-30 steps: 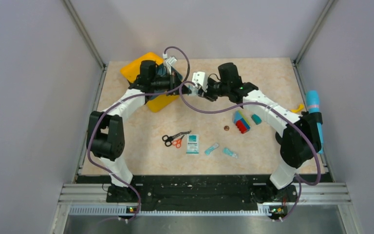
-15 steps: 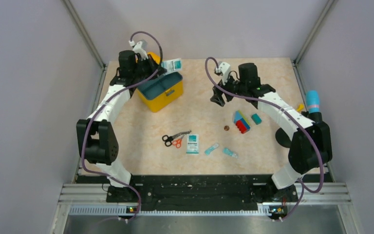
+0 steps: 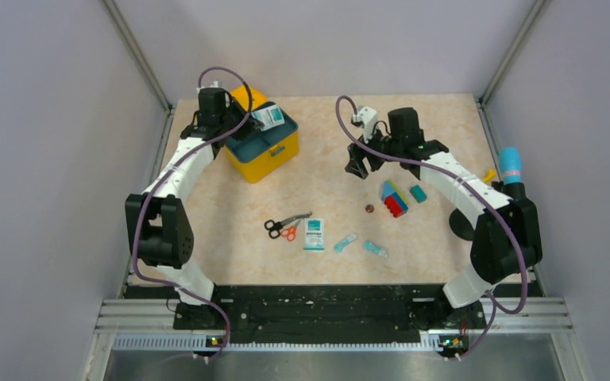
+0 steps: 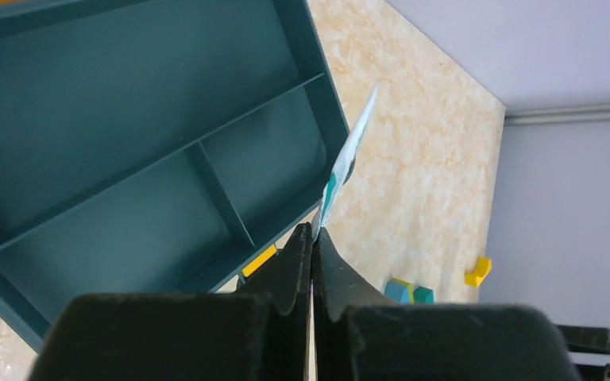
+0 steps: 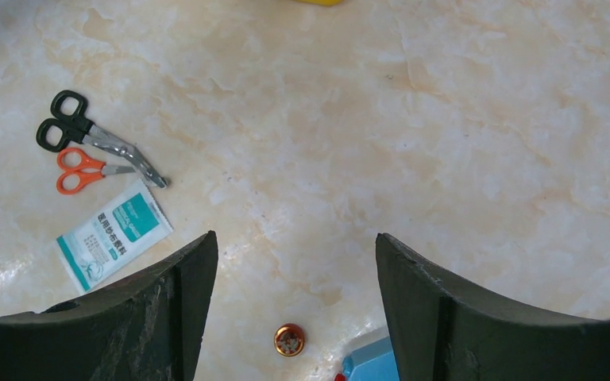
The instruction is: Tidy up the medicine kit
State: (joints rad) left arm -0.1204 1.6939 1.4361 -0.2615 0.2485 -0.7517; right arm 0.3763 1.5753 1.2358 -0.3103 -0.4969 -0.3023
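A: Start at the left claw (image 4: 312,238). Open or shut?

B: Pinched tight on the lower corner of a thin white-and-teal packet (image 4: 348,163). Holds it edge-on, slanting up and away from the fingertips.

A: And just around that?

B: Hangs over the far rim of the medicine kit (image 3: 274,159), above the dark teal tray (image 4: 127,119) seated in its top. Can't tell whether packet and rim touch. In the tray, one long compartment, then two shorter ones side by side behind a low wall.

A: Whereabouts for the kit?

B: Far left part of the counter (image 3: 326,190), open at the top, right by the left wrist.

A: Now the right claw (image 5: 294,242).

B: Spread wide, gripping nothing. Hovers over bare counter, well apart from the kit.

A: Nearest to it?

B: A small copper-coloured round thing (image 5: 289,340), and just beside that a stack of coloured blocks (image 3: 394,199) with a loose teal block (image 3: 418,193) next to it.

A: Further out?

B: Toward the near edge, black scissors (image 5: 87,136) lying against orange scissors (image 5: 83,169), with a second packet (image 5: 115,232) flat just beside them. Then a pale sachet (image 3: 345,241) and a teal sachet (image 3: 375,248) near each other. At the right edge, a blue roll (image 3: 511,165) and a small yellow piece (image 3: 488,175).
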